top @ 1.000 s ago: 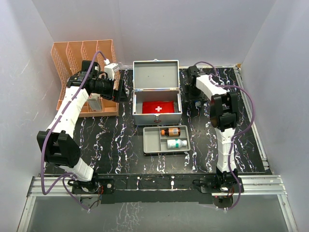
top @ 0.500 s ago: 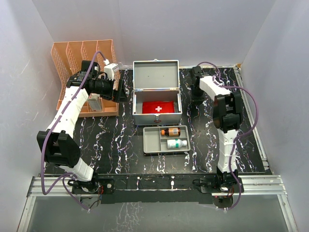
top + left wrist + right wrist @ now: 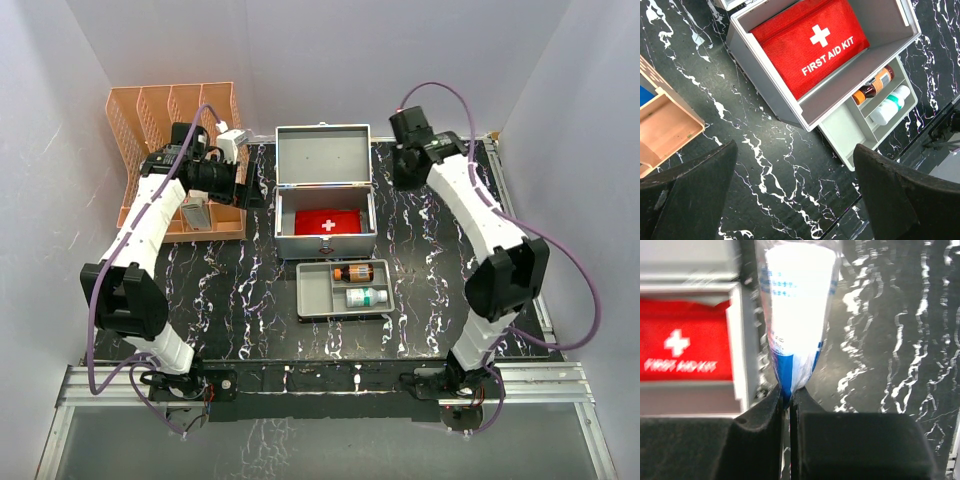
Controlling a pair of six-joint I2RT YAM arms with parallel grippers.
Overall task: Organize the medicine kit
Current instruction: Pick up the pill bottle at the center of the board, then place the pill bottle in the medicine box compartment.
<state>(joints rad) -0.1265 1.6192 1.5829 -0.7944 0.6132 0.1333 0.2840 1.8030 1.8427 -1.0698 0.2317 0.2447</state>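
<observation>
In the middle of the table, toward the far side, the medicine kit (image 3: 323, 157) sits lid-up with a red first-aid pouch (image 3: 328, 222) inside. Just right of it, the right gripper (image 3: 787, 395) is clamped on a white-and-blue packet (image 3: 797, 315). The left gripper (image 3: 795, 147), over on the kit's left, is spread wide.

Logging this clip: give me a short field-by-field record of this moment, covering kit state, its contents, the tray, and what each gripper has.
kit: medicine kit, lid open and standing up
in kit: red first-aid pouch, lying flat
tray: grey divided tray, just in front of the kit, left compartment bare
tray contents: amber bottle and white bottle, on their sides in the right compartments
left gripper: open, holding nothing, above the table left of the kit
right gripper: shut on a white-and-blue packet, by the kit's right side
far left: orange file rack
</observation>
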